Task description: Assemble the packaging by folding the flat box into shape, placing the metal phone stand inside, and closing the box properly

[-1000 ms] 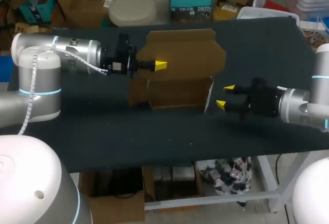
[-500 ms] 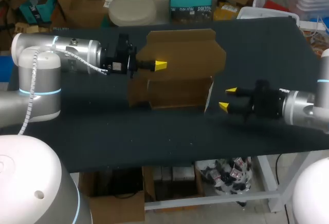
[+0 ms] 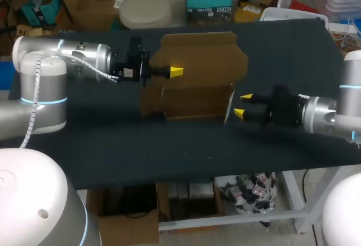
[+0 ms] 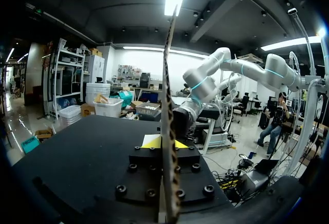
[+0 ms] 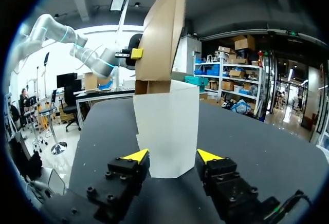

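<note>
A brown cardboard box [image 3: 197, 60], partly folded, stands in the middle of the table with a tall back panel and a white-faced flap [image 3: 229, 104] at its right end. My left gripper [image 3: 176, 72] is shut on the upright panel [image 4: 168, 106], which runs edge-on between its fingers. My right gripper [image 3: 242, 104] is open just right of the white flap [image 5: 167, 126], which stands ahead of it and spans about the gap between the fingers [image 5: 172, 157]. The left gripper's yellow tip [image 5: 136, 53] shows against the brown panel. No phone stand is in view.
The dark table [image 3: 113, 139] spreads bare to the left and front of the box. Its front edge [image 3: 186, 179] runs not far below my right gripper. My right arm [image 4: 205, 85] shows beyond the panel in the left wrist view.
My right gripper has shifted a little left, closer to the white flap, and its fingers have narrowed slightly. The left arm and the box have kept still.
</note>
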